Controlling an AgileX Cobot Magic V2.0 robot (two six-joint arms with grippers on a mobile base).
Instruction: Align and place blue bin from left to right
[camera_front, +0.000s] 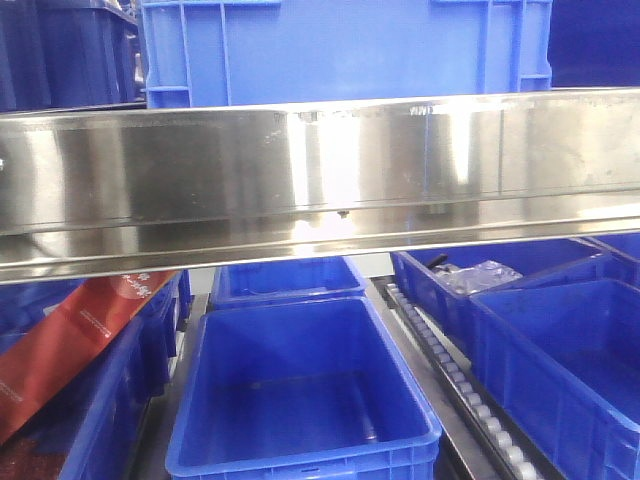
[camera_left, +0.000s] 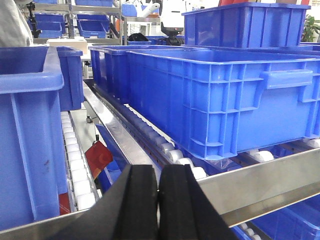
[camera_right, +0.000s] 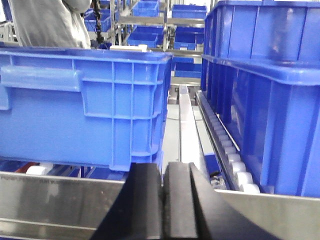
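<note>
One blue bin (camera_front: 340, 50) sits on the upper roller shelf, directly behind the steel front rail (camera_front: 320, 170), and in the front view it fills the middle of that shelf with its ribbed front wall facing the robot. The left wrist view shows the same blue bin (camera_left: 225, 95) resting on the white rollers (camera_left: 175, 155) with more bins lined up behind it, and the right wrist view shows its right corner (camera_right: 85, 105) with an open lane between it and a stack of two darker bins (camera_right: 265, 90) on the right. By my reading the aligning has hardly begun: the bin stands square on its rollers, neither arm touches it, and any shift toward the right side is yet to be made. Below the rail I count about five lower bins, the nearest one (camera_front: 300, 400) empty, one at right holding a clear plastic bag (camera_front: 480, 275), and a red carton (camera_front: 70, 345) leaning at far left. Two tools show: the left tool (camera_left: 158, 205) and the right tool (camera_right: 162, 205) each have their black pads pressed together, holding nothing, just in front of the rail.
</note>
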